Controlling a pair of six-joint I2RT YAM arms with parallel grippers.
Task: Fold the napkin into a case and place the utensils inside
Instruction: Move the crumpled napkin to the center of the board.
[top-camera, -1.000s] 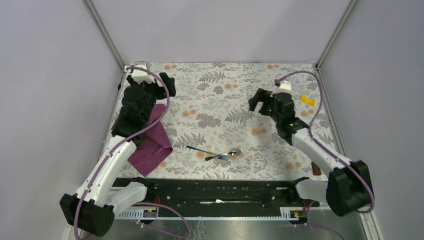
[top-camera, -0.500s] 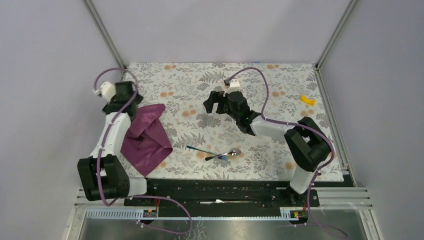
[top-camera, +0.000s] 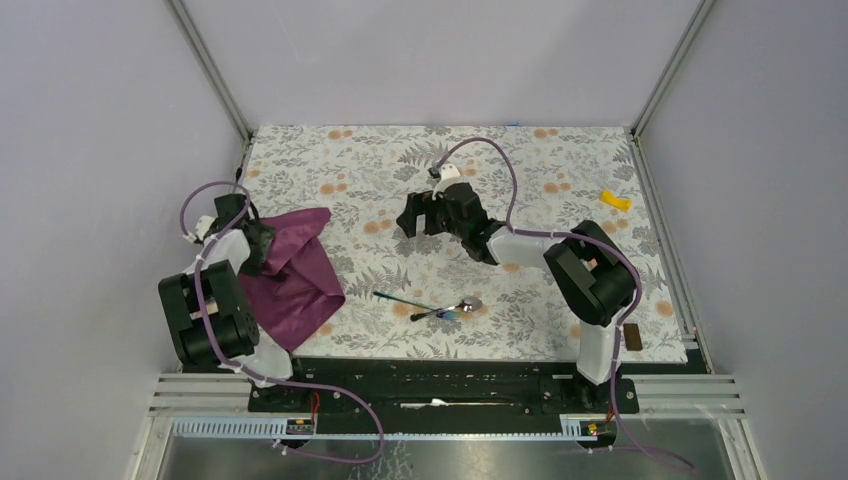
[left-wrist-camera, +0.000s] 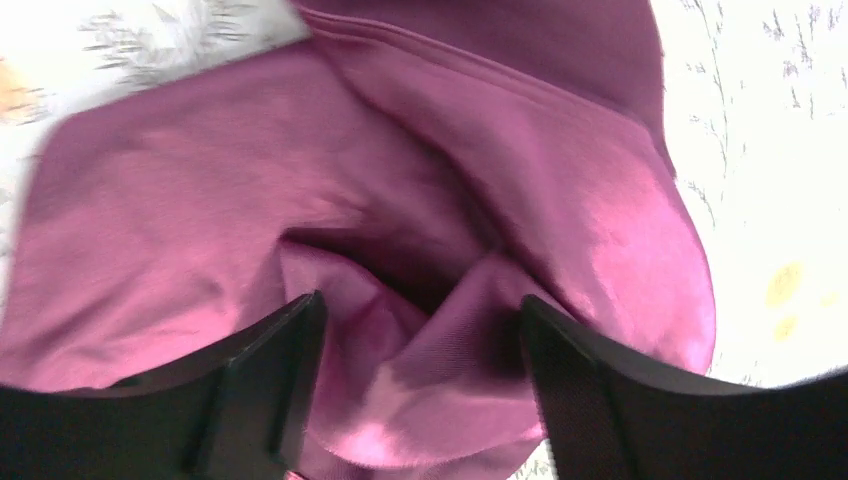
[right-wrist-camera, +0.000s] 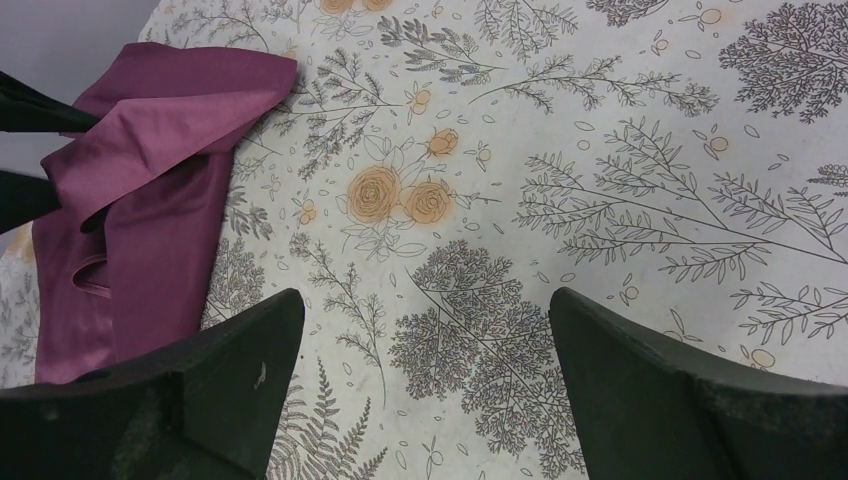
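Your left hand (left-wrist-camera: 415, 308) sits on the crumpled napkin (top-camera: 305, 272) at left, fingers (left-wrist-camera: 265, 370) apart
Its wrist view shows you soft, sheeny purple folds bunched between the fingers; only the overhead view shows the shiny spoon (top-camera: 463, 305) and thin bluish utensil (top-camera: 398, 298) in the middle, well apart from the cloth. Your right hand (right-wrist-camera: 425, 305) hangs spread wide over the floral tablecloth (right-wrist-camera: 600, 150)

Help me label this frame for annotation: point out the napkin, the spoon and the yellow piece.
napkin (top-camera: 300, 285), top view, flat middle of the cloth.
spoon (top-camera: 460, 307), top view, neck beside the bowl.
yellow piece (top-camera: 614, 200), top view, its middle.
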